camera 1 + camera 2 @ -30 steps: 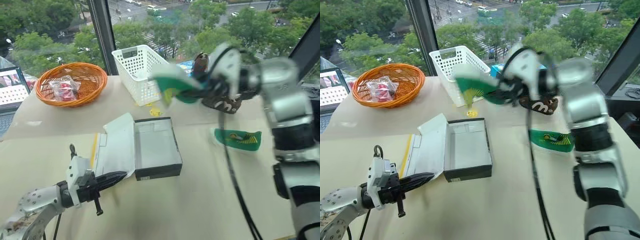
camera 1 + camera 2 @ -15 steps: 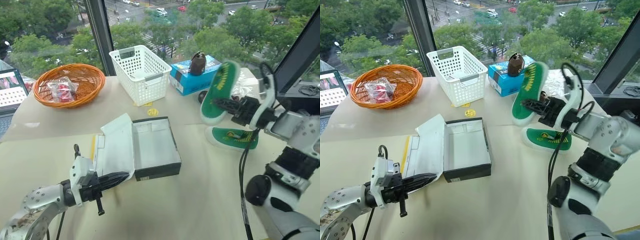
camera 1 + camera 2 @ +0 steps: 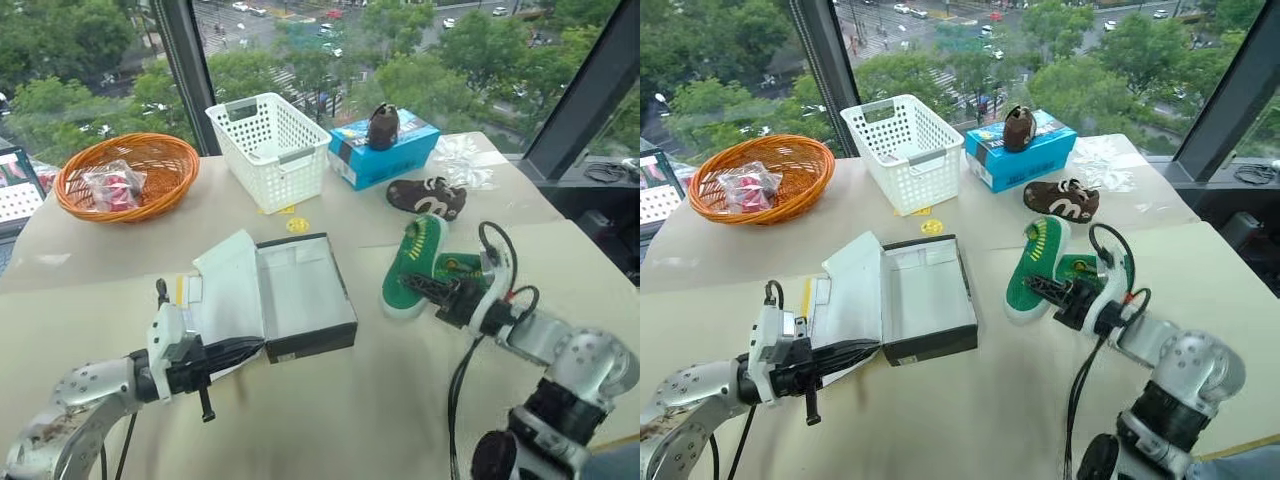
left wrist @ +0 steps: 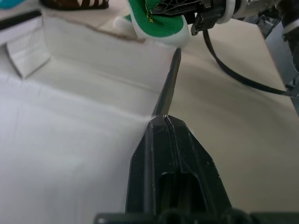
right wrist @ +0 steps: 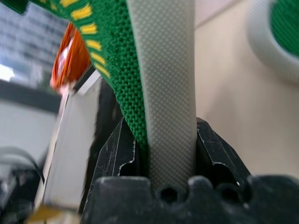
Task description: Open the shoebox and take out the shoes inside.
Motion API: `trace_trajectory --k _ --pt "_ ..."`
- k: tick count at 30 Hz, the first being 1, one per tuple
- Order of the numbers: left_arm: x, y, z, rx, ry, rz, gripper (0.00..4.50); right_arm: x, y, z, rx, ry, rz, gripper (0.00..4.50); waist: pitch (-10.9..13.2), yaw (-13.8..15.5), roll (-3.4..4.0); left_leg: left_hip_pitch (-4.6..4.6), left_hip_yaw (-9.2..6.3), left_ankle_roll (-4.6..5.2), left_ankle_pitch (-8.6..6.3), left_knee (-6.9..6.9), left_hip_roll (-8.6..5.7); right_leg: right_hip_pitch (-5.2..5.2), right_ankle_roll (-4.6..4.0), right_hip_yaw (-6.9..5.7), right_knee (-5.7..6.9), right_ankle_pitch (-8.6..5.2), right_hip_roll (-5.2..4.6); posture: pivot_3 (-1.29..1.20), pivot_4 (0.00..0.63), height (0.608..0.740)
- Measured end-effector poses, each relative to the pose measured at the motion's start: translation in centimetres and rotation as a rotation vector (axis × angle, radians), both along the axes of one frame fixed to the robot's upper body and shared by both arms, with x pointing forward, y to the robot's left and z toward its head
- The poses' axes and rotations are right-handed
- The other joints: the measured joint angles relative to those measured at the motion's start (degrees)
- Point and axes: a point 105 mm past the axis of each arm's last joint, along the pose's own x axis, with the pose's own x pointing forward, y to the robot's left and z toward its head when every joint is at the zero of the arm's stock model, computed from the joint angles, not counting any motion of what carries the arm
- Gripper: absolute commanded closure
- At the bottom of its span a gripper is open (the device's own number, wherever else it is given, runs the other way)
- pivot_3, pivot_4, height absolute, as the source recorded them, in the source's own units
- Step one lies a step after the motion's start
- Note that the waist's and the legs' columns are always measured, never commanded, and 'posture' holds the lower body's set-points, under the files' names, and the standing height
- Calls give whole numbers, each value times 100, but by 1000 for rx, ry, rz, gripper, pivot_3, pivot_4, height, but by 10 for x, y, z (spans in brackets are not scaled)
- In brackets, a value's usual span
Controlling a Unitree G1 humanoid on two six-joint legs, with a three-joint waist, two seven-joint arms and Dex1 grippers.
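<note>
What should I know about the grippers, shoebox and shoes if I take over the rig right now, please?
Left gripper: shut, fingers at the open shoebox's near edge.
Right gripper: shut on second green shoe, held on edge low over the table.
First green shoe lies on the table just behind it.
Done: box open and empty.
Left: set down and release the held shoe.

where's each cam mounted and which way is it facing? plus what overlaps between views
Left eye, right eye: head stereo pair, looking forward and down over the table at the open shoebox; both arms show.
Left wrist: on the left arm, looking along the shut left gripper across the box's white inside.
Right wrist: on the right arm, looking along the right gripper, clamped on a green shoe.
Shared: the head views and the left wrist view all show that held shoe.
</note>
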Motion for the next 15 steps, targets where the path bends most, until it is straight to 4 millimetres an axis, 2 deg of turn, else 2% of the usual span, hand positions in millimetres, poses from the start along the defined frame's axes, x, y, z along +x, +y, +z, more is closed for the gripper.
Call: trace_trajectory --k 6,10,15 --pt "-1 1 -3 -3 15 -2 4500 18 -3 -20 -189 183 169 3103 1 8 0 -6 -12 -5 10 -11 4 -9 -12 -3 -1 0 11 0 150 731" --pt "-3 4 -7 -4 23 5 4500 28 8 -23 -185 230 265 3103 1 -16 -3 -12 -5 3 6 -7 2 -9 -24 0 -9 14 5 0 150 731" --pt "-6 8 -13 2 28 20 4500 39 -1 -32 -211 263 284 3103 -9 61 -18 -14 -2 17 -2 -4 2 -5 -23 -4 -20 15 0 0 150 731"
